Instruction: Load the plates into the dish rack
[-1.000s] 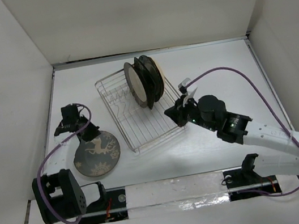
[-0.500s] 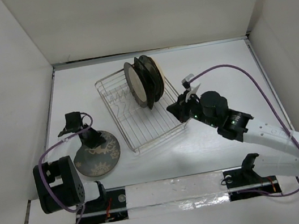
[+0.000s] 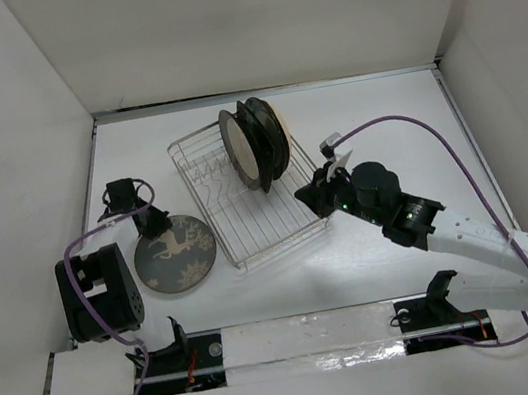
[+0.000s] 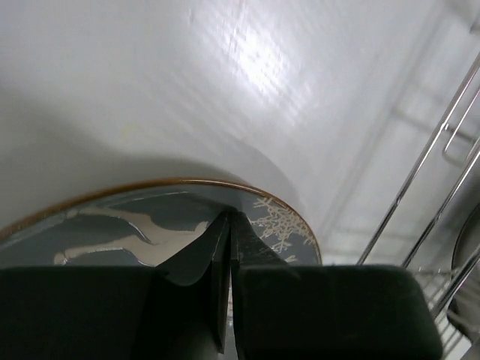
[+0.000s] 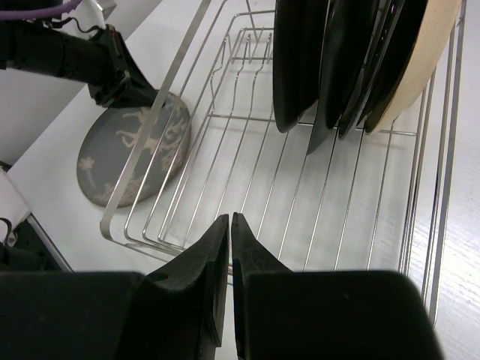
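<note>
Four plates (image 3: 257, 144) stand on edge at the far end of the dish rack (image 3: 259, 216), packed close together. The one facing the near end shows a cream face and the middle two read dark, with the back one light beige. From the right wrist camera they sit upright between the prongs, with the beige one outermost.

The fifth, the grey deer plate (image 3: 177, 255), lies flat on the bench (image 3: 384, 127) just left of the rack. Its right edge is near the rack's side wire. I can't tell if they touch.

On the left gripper (image 4: 229, 217) the jaws are pressed together with only a hairline slit and nothing between them. In the overhead view it sits at the deer plate's far-left rim. On my left wrist feed the tips point onto the plate's face, with the gold rim, a pale deer and a snowflake just past them. I can't tell whether the tips touch the plate or sit just above it.

On the right gripper (image 5: 230, 219) the jaws are also closed on each other and grip nothing. In the overhead view it is at the rack's right side, beside the standing plates. Its own camera looks across the rack's floor wires, with the deer plate and the left gripper beyond the opposite rail.
</note>
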Robot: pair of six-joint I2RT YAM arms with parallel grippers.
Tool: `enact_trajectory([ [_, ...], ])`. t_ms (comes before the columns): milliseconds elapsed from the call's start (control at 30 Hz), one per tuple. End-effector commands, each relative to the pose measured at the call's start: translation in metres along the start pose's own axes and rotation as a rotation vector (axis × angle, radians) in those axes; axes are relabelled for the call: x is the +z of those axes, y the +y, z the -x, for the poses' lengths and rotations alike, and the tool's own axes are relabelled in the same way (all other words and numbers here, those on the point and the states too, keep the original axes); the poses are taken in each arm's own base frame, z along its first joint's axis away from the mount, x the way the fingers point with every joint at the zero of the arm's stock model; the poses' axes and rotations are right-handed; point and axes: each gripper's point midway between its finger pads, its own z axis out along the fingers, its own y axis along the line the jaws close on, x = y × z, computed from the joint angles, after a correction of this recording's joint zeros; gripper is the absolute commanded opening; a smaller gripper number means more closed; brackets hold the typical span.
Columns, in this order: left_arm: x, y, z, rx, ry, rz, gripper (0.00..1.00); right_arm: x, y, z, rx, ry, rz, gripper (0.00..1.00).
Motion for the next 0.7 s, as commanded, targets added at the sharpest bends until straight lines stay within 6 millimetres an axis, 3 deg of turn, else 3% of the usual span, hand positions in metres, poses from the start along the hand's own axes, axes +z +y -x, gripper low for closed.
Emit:
enact_trajectory([
  [0,0.012,0.008,0.038,0.022,-0.136,0.080,0.00,0.002,0.005,0.014,0.007,-0.050,0.023,0.11],
  [33,0.011,-0.002,0.049,0.023,-0.156,0.063,0.00,0.002,0.004,0.014,0.007,-0.049,0.021,0.11],
  [133,0.015,-0.005,0.074,0.037,-0.217,0.109,0.00,0.001,0.004,0.015,0.008,-0.052,0.017,0.11],
  [400,0.030,0.002,0.128,-0.016,-0.302,0.151,0.00,-0.003,0.000,0.020,0.009,-0.068,0.008,0.11],
  [567,0.020,-0.006,0.155,-0.041,-0.350,0.108,0.00,-0.003,0.001,0.020,0.009,-0.067,0.012,0.11],
  [667,-0.004,-0.016,0.157,-0.039,-0.403,0.052,0.00,-0.003,0.003,0.019,0.011,-0.065,0.021,0.11],
])
